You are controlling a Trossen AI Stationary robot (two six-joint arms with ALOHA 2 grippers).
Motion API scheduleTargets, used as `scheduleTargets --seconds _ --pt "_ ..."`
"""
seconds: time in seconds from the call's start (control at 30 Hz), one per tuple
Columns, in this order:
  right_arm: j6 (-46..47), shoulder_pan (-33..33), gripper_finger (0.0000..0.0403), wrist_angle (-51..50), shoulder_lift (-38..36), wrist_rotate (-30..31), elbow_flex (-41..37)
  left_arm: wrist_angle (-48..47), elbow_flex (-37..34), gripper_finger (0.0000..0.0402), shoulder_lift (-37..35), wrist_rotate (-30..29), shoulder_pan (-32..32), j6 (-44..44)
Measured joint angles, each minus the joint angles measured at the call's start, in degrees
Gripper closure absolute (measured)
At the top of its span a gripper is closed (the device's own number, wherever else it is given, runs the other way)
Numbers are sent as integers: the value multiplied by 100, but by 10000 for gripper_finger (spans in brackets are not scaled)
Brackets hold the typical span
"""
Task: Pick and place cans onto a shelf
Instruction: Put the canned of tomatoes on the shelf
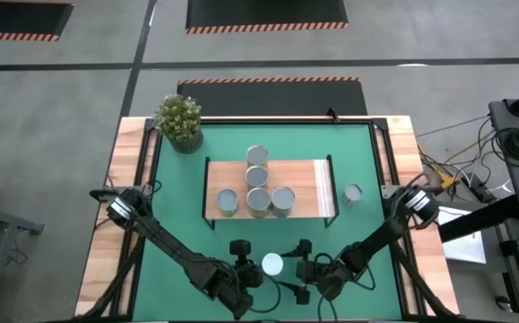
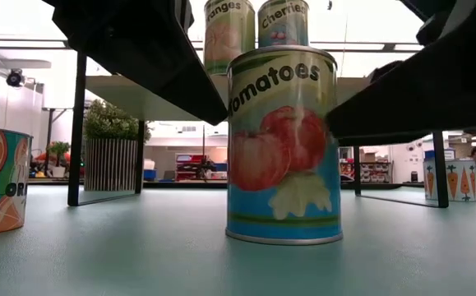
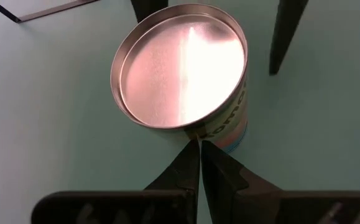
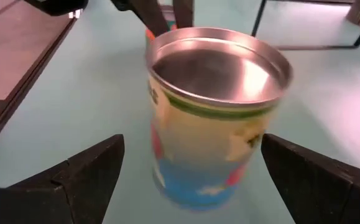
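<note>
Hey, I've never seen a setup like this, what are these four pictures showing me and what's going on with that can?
This is a robot with two dark arms at a table covered by a green mat, and each arm ends in a two-finger pincer. One picture looks straight down, one looks level across the tabletop, and two come from cameras on the wrists. A light-wood shelf on a black frame already carries five silver-topped cans, another can stands beside it, and a leafy potted plant sits in a corner. Near the front, a tomato-labelled metal can stands upright on the mat. The right pincer is open on either side of it without gripping. The left pincer is shut, just beside it.
</note>
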Motion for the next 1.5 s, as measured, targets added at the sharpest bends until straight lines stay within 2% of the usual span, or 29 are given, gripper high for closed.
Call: scheduleTargets --seconds 0.23,0.53,0.73,0.93,1.2,1.4,1.5 --pt "-235 -198 44 8 288 54 337 38 -2 402 0 31 -2 20" --pt "-303 -209 131 -99 132 -115 341 40 -2 402 0 31 -7 87" --pt "-308 -180 127 -207 -100 -320 339 36 -2 402 -69 -23 -126 365" --pt "-341 -42 121 -962 -847 -839 338 59 -2 402 -601 -95 -455 1209" --pt "-391 217 120 -2752 -2559 -856 335 537 -16 402 -1301 -90 -595 2654" --pt "-732 283 120 -3683 -3722 -572 308 1417 -439 402 -1686 -5 -567 3682" --pt "-832 277 120 -4328 -4217 -145 284 2262 -860 402 -1972 580 -520 4146"
